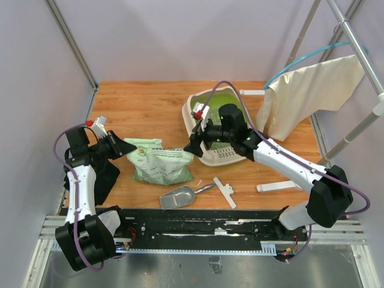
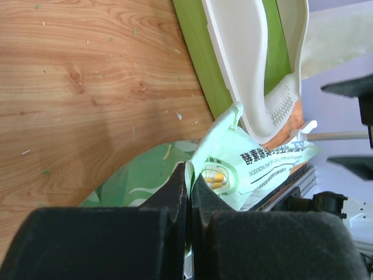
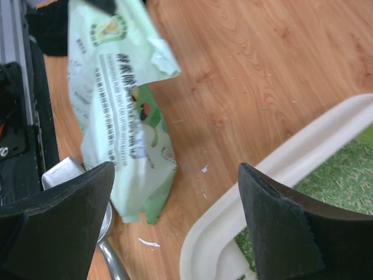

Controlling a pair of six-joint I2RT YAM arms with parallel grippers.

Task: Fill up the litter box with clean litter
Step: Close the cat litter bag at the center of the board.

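Note:
The litter box is a cream-white tray standing right of centre, and its rim shows in both wrist views. A grainy green surface lies inside it; I cannot tell whether this is the clean litter. A light green printed bag stands upright to the box's left. My left gripper is shut on the bag's upper left edge. My right gripper hangs open over the gap between the bag and the box's near-left corner, holding nothing.
A silver metal scoop lies near the front edge below the bag. White plastic strips lie on the wood. A cream cloth hangs from a rack at the right. Black fabric sits by the left arm.

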